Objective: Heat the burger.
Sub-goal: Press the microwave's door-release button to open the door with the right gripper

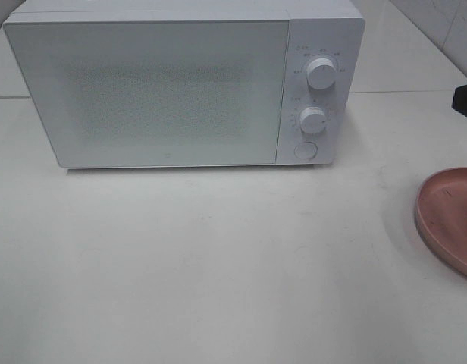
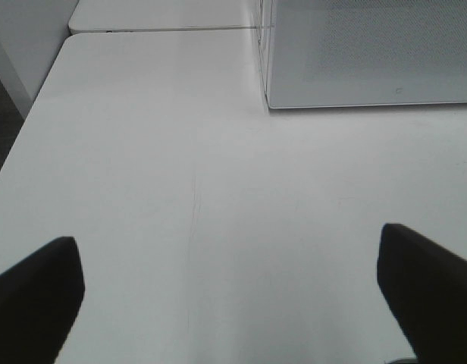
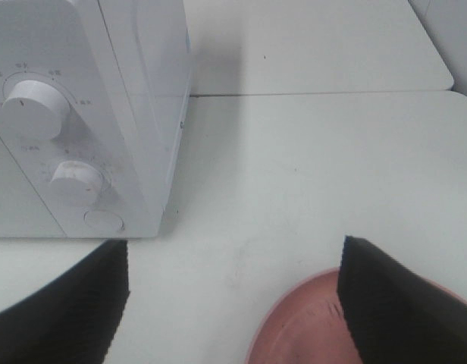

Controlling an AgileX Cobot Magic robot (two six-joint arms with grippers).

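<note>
We see our left gripper [image 2: 227, 241] as two matte black, wedge-shaped fingers [image 2: 36, 299] with blunt tips, our right gripper [image 3: 235, 246] as two black fingers [image 3: 389, 303] with finely ribbed faces, and a small black angular bit of the right arm [image 1: 465, 98].

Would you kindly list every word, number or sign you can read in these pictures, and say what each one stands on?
No text is legible.
Markings around the microwave's upper knob: too small and blurred to read.
Markings around its lower knob: blurred as well.
Small mark low on its front: too small to read.
Pink plate: faint markings, too small and blurred to read.
</note>
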